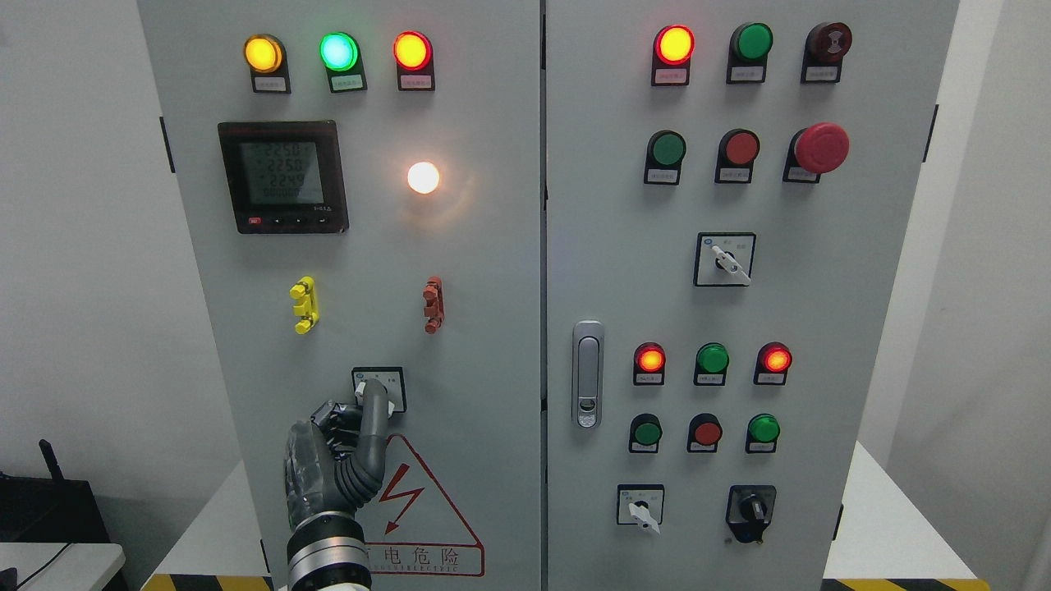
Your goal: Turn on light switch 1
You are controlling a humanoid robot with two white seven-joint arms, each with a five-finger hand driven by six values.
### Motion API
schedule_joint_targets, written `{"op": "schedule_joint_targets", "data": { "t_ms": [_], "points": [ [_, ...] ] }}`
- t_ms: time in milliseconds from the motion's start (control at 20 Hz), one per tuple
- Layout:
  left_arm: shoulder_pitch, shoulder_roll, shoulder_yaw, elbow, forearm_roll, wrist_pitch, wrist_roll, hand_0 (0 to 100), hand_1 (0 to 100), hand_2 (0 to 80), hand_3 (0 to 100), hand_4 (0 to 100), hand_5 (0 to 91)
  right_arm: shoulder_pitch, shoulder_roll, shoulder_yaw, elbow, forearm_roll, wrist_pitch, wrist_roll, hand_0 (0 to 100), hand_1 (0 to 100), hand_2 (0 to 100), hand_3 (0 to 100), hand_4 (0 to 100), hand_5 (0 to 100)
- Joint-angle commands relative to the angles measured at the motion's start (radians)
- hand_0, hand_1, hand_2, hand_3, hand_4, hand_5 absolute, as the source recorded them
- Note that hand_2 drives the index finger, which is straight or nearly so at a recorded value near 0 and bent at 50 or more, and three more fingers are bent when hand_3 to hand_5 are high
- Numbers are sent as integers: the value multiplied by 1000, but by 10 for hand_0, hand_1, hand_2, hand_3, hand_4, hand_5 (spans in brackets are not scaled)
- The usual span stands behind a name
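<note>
1. Head view looks straight at a tall grey metal electrical cabinet (493,271) with two doors side by side, so lots to count.
2. Left door: three round lamps along the top, all lit, yellow (263,53), green (338,51) and red (411,50). Below them sit one black digital meter with a grey screen (282,176) and one glowing white round light (424,177).
3. Further down the left door are two small clip-like plastic pieces, one yellow (304,304) and one dark red (433,304), then one red lightning warning triangle sticker (419,509) at the bottom.
4. Right door, rough count: one big red mushroom stop button (821,148), one silver door latch (588,373), two white-plated rotary selector switches and one black rotary knob (750,510), plus a bunch of red and green round lamps and buttons in rows.
5. Task's thing is the small square white-faced rotary switch (384,384) low on the left door, just above the warning triangle.
6. Dark grey robotic left hand (337,460) comes up from the bottom edge, palm toward the door. Its long finger (374,410) stretches upward with the tip on the switch knob, while the other fingers stay curled near the palm, gripping nothing.
</note>
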Motion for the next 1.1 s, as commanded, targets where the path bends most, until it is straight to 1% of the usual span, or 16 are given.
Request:
{"op": "schedule_joint_targets", "data": {
  "t_ms": [0, 150, 251, 351, 451, 601, 752, 902, 952, 1002, 1052],
  "points": [
    [27, 7, 1, -32, -1, -3, 0, 272, 311, 637, 759, 775, 626, 0, -1, 17, 0, -25, 0, 0, 120, 389, 0, 0, 0, 0],
    [58, 10, 2, -53, -1, -6, 0, 267, 309, 640, 762, 776, 627, 0, 1, 17, 0, -25, 0, 0, 120, 389, 0, 0, 0, 0],
    [84, 13, 15, -67, -1, -32, -2, 243, 313, 643, 764, 775, 627, 0, -1, 17, 0, -25, 0, 0, 120, 389, 0, 0, 0, 0],
    [113, 27, 30, -70, -1, -84, -14, 215, 325, 648, 768, 776, 626, 0, 1, 17, 0, -25, 0, 0, 120, 389, 0, 0, 0, 0],
    [166, 50, 61, -70, -1, -164, -49, 201, 332, 651, 778, 778, 630, 0, 1, 17, 0, -25, 0, 0, 120, 389, 0, 0, 0, 0],
    [271, 76, 139, -69, -1, -300, -117, 176, 340, 642, 798, 785, 633, 0, -1, 17, 0, -25, 0, 0, 120, 389, 0, 0, 0, 0],
    [404, 79, 257, -63, -3, -461, -226, 164, 337, 610, 806, 794, 636, 0, -1, 17, 0, -25, 0, 0, 120, 389, 0, 0, 0, 0],
    [536, 86, 423, -21, -3, -596, -344, 154, 335, 591, 828, 815, 626, 0, -1, 17, 0, -25, 0, 0, 120, 389, 0, 0, 0, 0],
    [567, 99, 485, 14, 0, -644, -369, 152, 332, 589, 837, 825, 598, 0, -1, 17, 0, -25, 0, 0, 120, 389, 0, 0, 0, 0],
    [588, 105, 547, 56, 5, -693, -385, 150, 330, 589, 841, 829, 549, 0, -1, 17, 0, -25, 0, 0, 120, 389, 0, 0, 0, 0],
    [604, 105, 610, 105, 5, -736, -408, 148, 322, 590, 832, 807, 473, 0, 1, 17, 0, -25, 0, 0, 120, 389, 0, 0, 0, 0]
  ]
}}
